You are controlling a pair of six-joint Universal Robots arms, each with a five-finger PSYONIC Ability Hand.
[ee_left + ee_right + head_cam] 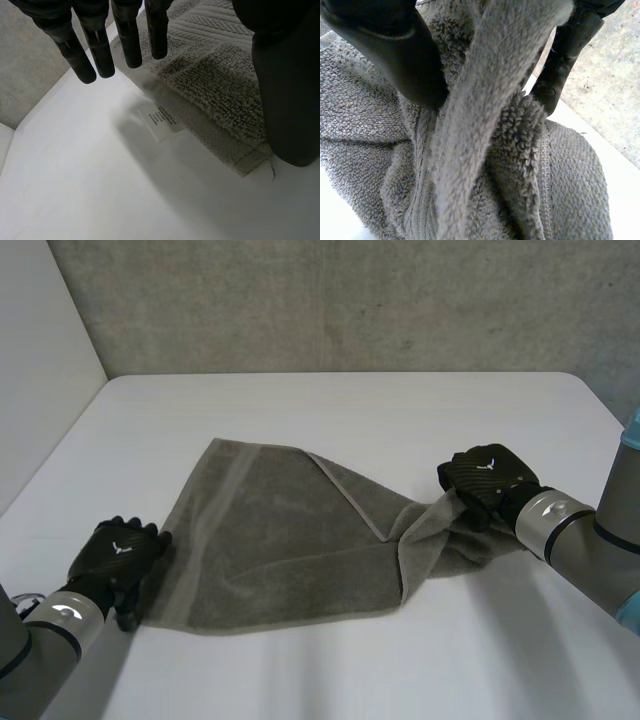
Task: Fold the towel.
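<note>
Facing concrete wall point(350, 300), right fingers point(395, 50) pinch towel point(280, 540) on white table point(400, 420); left fingers point(100, 50) relaxed.

Around the towel point(280, 540), open table point(350, 410) at 12 and 6 o'clock; left hand point(120, 550) blocks 9, right hand point(485, 475) 3.

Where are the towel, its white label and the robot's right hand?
towel point(290, 540): head view, middle of its flat part.
white label point(159, 122): left wrist view, the label's centre.
right hand point(487, 473): head view, back of the hand.
</note>
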